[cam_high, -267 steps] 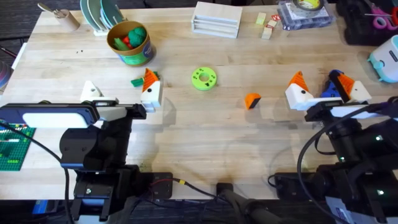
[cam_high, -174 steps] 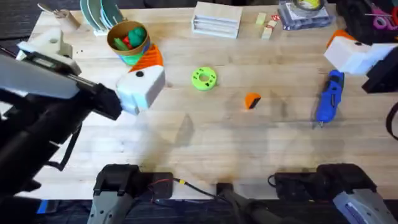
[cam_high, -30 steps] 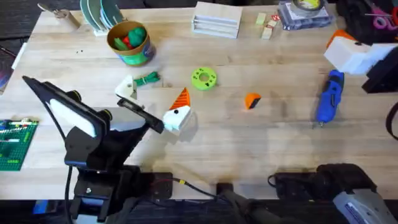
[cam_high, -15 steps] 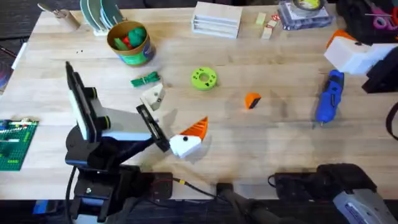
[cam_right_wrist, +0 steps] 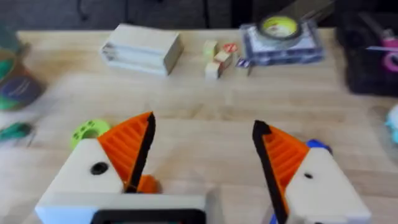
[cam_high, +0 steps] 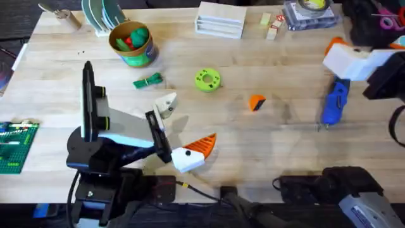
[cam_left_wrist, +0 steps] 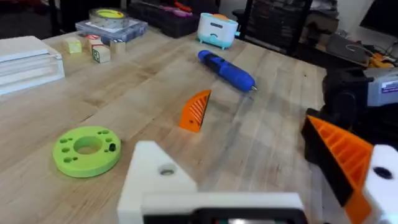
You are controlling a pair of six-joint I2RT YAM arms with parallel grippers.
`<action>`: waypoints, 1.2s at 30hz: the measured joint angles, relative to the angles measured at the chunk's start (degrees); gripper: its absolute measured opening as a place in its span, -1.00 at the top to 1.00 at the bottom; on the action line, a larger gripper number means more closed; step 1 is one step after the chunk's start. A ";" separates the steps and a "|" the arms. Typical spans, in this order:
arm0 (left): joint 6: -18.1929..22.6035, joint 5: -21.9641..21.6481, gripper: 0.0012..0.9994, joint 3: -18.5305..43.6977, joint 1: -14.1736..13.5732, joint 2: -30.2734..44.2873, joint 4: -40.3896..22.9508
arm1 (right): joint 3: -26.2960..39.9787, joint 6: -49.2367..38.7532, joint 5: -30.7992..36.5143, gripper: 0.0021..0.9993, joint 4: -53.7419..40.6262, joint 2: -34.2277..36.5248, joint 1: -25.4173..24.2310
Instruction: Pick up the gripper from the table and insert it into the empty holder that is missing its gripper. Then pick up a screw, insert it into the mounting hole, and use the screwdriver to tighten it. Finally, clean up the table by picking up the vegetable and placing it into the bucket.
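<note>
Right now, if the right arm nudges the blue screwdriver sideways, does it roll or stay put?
Likely rolls: the screwdriver lies flat on the bare wooden table, and its thick handle looks round in the left wrist view. It probably slides easily too, since the handle looks like smooth plastic. Nothing beside it would stop it.

Pale wooden table [cam_high: 285,152] with orange gripper [cam_high: 256,102], blue screwdriver [cam_high: 335,101], green vegetable [cam_high: 148,81], bucket [cam_high: 131,43].
</note>
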 joint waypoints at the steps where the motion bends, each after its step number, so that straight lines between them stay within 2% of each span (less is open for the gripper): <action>1: -0.01 0.08 -0.99 0.00 0.00 -0.02 0.00 | 0.05 0.04 -1.41 -0.98 -0.92 0.37 0.01; 6: -0.18 0.20 -0.99 0.00 0.00 -0.02 0.00 | 0.09 0.05 -5.97 -0.99 -6.45 3.54 2.31; 10: -0.20 0.37 -0.99 0.00 0.00 -0.02 0.00 | 0.09 0.50 -6.67 -0.99 -11.56 4.62 7.44; 16: -0.22 0.68 -0.99 0.00 0.00 0.00 0.00 | 0.09 5.31 -0.07 -0.99 -17.29 6.14 17.41; 25: -0.37 0.83 -0.99 0.00 0.00 -0.02 -0.02 | 0.09 11.89 7.79 -0.99 -16.54 17.46 32.75; 28: -0.37 0.85 -0.99 0.00 0.00 -0.02 -0.03 | 0.09 12.94 8.41 -0.99 -14.74 20.38 34.44; 36: -0.40 0.85 -0.99 0.00 0.00 -0.02 -0.11 | 0.14 13.02 9.68 -0.99 -11.42 28.66 34.67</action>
